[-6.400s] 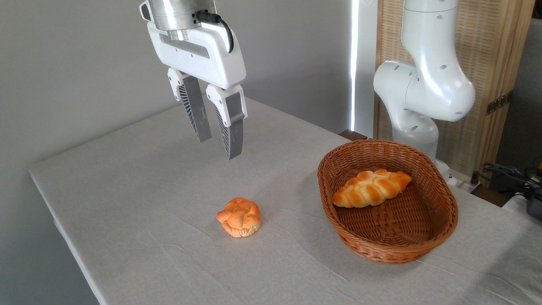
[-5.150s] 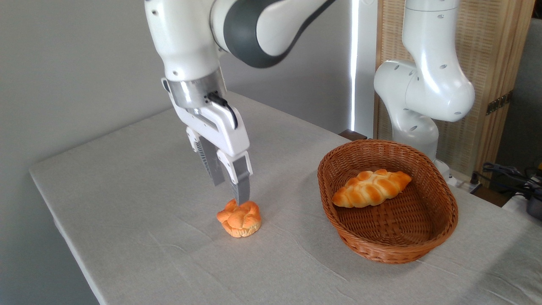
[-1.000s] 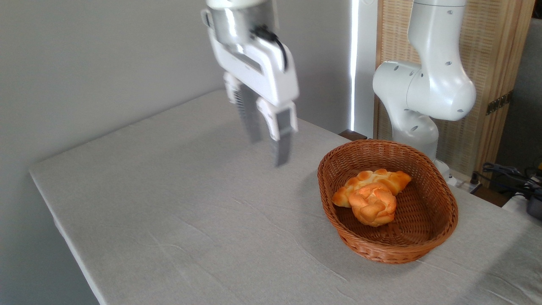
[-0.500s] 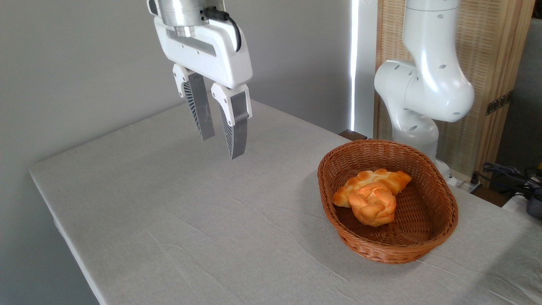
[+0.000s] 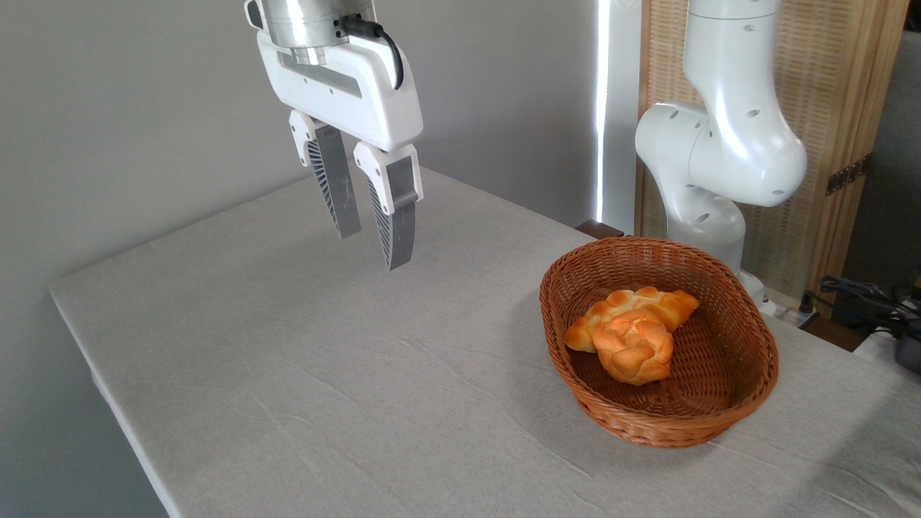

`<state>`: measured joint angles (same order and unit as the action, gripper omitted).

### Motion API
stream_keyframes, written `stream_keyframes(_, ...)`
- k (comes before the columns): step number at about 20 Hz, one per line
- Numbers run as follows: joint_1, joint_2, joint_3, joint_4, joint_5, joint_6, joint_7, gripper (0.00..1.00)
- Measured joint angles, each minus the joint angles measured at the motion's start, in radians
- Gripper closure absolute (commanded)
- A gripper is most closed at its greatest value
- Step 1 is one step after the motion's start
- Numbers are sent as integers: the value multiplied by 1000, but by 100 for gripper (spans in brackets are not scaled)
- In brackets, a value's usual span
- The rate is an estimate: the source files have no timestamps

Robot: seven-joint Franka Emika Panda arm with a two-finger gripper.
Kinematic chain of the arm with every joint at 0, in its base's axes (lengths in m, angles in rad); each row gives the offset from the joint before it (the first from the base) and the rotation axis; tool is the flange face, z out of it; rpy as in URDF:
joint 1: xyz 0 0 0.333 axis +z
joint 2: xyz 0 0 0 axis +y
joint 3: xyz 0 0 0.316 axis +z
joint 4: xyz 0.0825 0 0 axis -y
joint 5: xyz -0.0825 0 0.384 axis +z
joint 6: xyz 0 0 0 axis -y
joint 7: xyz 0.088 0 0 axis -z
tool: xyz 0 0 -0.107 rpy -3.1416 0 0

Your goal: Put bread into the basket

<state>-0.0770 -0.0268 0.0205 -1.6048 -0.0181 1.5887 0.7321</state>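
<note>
Claw [image 5: 373, 250] raised above the grey worktop [image 5: 302, 374], fingers apart and empty, bread [image 5: 634, 347] well off to its lower right, lying inside the basket [image 5: 669, 424], resting against a braided loaf [image 5: 665, 302] behind it.

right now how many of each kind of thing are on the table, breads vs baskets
Round knotted buns: 1, the bread, lying in the basket.
Braided loaves: 1, the braided loaf, partly behind the bun.
Wicker baskets: 1, the basket.
Total: 3 things.
</note>
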Motion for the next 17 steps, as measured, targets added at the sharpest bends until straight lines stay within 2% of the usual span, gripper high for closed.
stream_keyframes(17,24,1,-8,0,0,0,0,0)
